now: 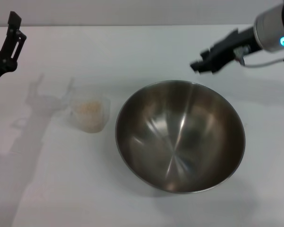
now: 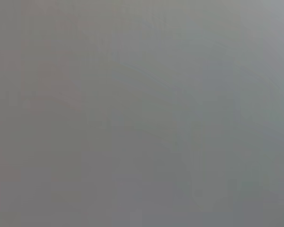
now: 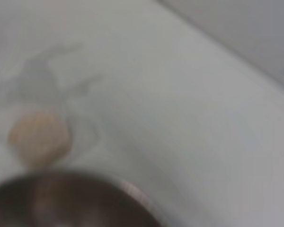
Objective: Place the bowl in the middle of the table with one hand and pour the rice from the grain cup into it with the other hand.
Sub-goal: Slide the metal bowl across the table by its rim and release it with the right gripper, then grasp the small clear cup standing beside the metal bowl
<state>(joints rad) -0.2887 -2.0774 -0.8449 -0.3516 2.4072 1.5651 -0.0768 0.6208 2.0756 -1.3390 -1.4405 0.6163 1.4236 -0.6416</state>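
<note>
Bowl point(image 1: 180, 137) sits mid-table point(image 1: 132, 47), right end effector point(image 1: 201, 65) above its far rim, empty, opening unclear; next I'd send the left end effector point(image 1: 12, 33), empty, opening unclear, to the grain cup point(image 1: 90, 113) of rice point(image 1: 88, 108) beside the bowl.

Two black grippers on silver-and-black arms

In the head view, the right gripper point(image 1: 197, 66) at about 1 o'clock is matte black and blocky, joined to a silver-grey cylindrical wrist bearing a glowing cyan light, with a thin grey cable trailing beside it. The left gripper point(image 1: 13, 21) at about 10 o'clock is a black, angular, open-framed bracket with slim flat fingers point(image 1: 14, 19).
</note>
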